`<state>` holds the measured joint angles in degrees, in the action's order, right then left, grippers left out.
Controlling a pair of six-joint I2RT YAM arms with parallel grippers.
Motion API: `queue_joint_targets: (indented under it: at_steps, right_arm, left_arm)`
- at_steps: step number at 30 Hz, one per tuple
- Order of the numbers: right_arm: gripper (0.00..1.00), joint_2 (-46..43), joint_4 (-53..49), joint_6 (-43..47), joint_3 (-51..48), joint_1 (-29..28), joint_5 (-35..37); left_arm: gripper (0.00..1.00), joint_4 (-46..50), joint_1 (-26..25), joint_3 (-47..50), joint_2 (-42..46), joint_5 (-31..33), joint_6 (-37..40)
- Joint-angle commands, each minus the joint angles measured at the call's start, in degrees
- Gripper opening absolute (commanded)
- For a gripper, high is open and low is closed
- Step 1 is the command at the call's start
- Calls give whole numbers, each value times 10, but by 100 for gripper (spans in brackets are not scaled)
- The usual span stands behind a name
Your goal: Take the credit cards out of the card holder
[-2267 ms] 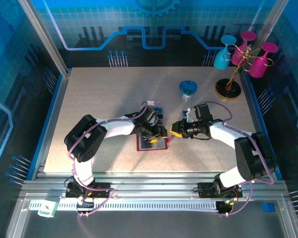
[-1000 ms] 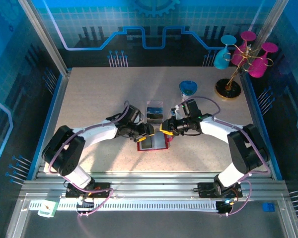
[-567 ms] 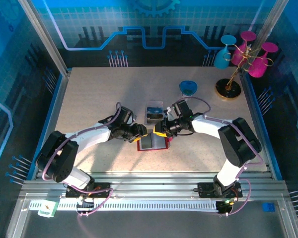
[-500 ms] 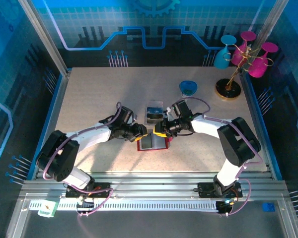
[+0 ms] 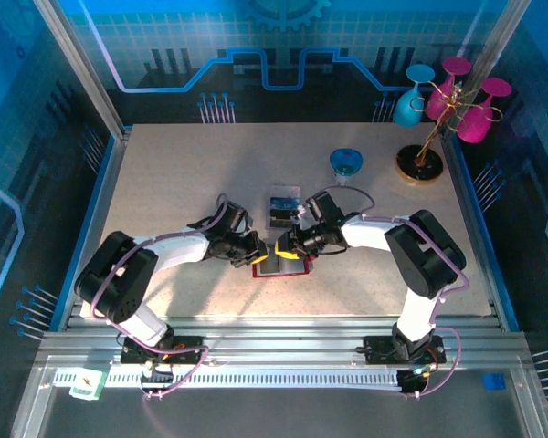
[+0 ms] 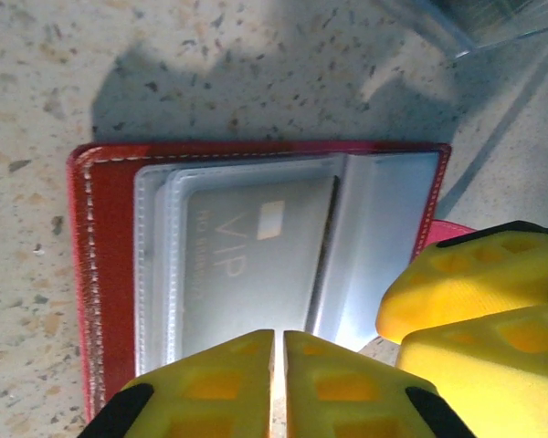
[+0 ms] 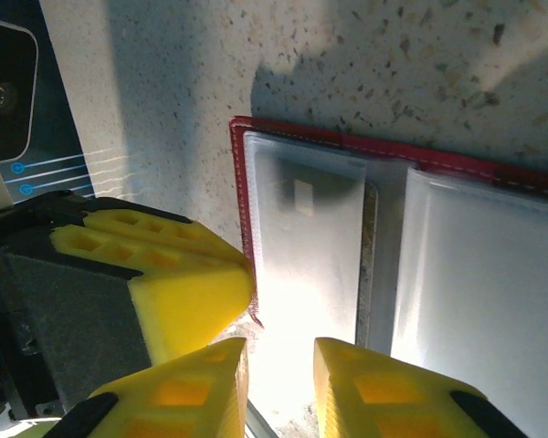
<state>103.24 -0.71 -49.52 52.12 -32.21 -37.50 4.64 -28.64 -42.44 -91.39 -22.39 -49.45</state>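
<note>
Card (image 6: 256, 265): looking thin, stiff, slick; likely sliding out if pinched at its exposed edge.
Left gripper (image 6: 279, 351): sitting pinched shut over the wallet (image 6: 105, 228) edge; grip unclear.
Right gripper (image 7: 280, 360): hovering slightly parted, gripping nothing visible.

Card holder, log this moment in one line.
card holder open on table | credit card in pocket | left gripper shut | right gripper open

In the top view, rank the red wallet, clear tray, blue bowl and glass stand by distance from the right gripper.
1. Red wallet, directly at the right gripper.
2. Clear tray, just behind.
3. Blue bowl, farther back-right.
4. Glass stand, far right.
</note>
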Motion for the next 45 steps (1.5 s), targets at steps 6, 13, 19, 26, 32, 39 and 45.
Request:
queue_joint_targets:
  at_steps: [6,13,19,26,32,39,45]
  right_arm:
    - [24,24,9,1,0,-10,5]
    - [23,33,18,-5,2,-15,0]
    - [23,42,15,-6,7,-17,1]
    - [23,53,-5,4,14,-20,9]
    - [23,40,-90,50,34,-22,61]
    - [23,26,-133,72,52,-22,77]
    - [23,3,-122,61,49,-22,68]
  left_arm:
    - [7,12,2,11,-14,-1,16]
    - [4,16,2,10,-18,2,20]
    - [4,15,2,13,-17,5,20]
    - [4,19,2,12,-15,5,21]
    - [4,29,2,12,-13,9,27]
    - [4,37,2,1,-18,11,34]
    - [4,41,2,-7,-22,12,35]
